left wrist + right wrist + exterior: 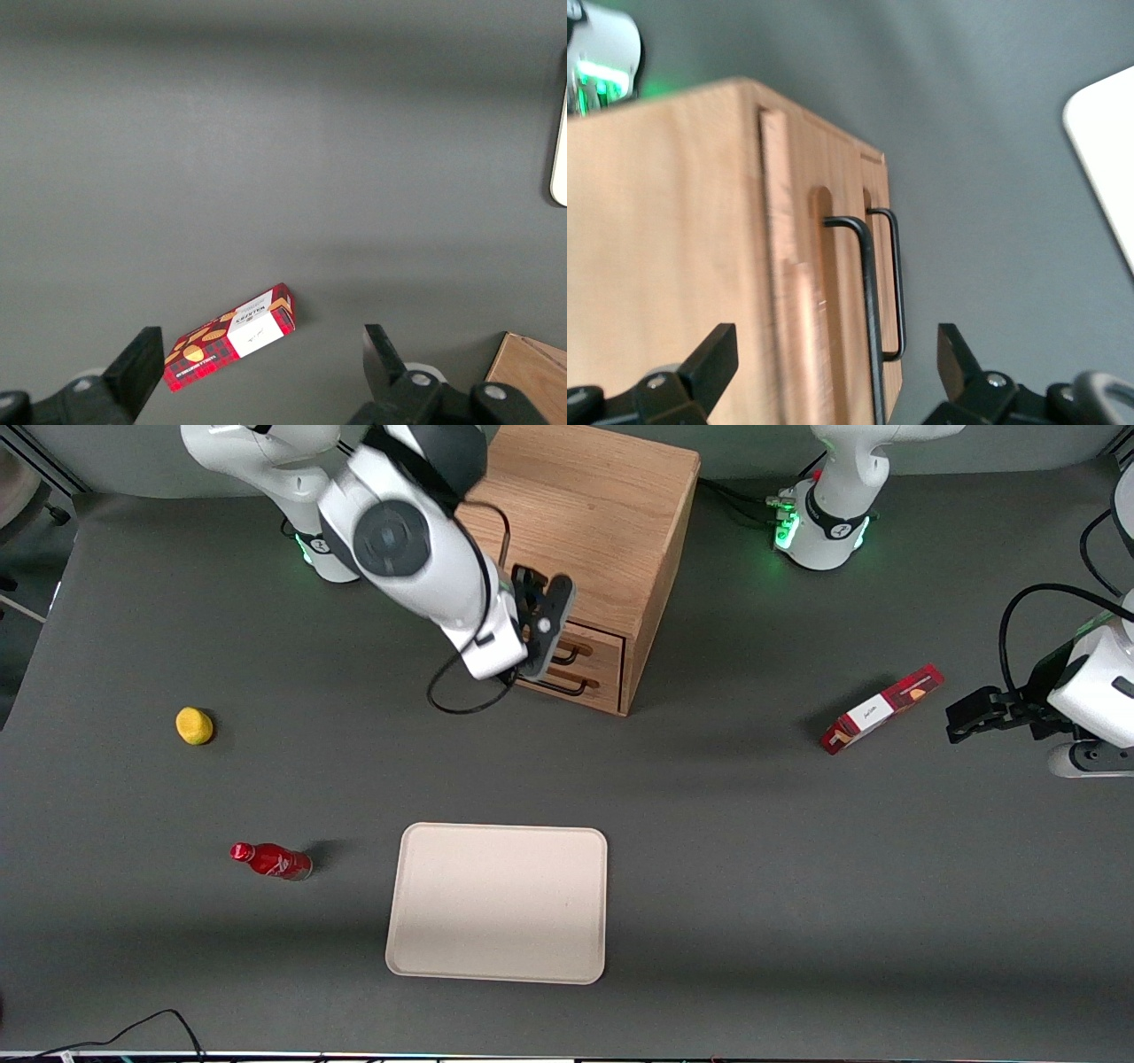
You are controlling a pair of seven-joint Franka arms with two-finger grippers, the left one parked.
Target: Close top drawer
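The right arm's black two-finger gripper [539,631] hangs just in front of the light oak cabinet [595,522], fingers spread wide with nothing between them, and in the wrist view each black finger [713,361] sits apart from the wood. The top drawer [592,651], a wood-grain front with a black metal bar handle [868,301], faces the front camera's edge of the worktop, its long axis running across the cabinet face; the handle lies along that same line. It looks nearly flush with the cabinet, though the arm covers part of it. Just below sits the lower drawer's similar black handle [897,283]. The cabinet stands at the edge of the dark grey worktop [762,868] farthest from the camera. The red-and-white carton [880,708] lies toward the parked arm's end; its printing is too small to read. Toward the working arm's end sit a yellow lemon [194,725] and a red bottle [271,861] on its side. A cream rectangular tray [498,902] lies near the camera's edge.
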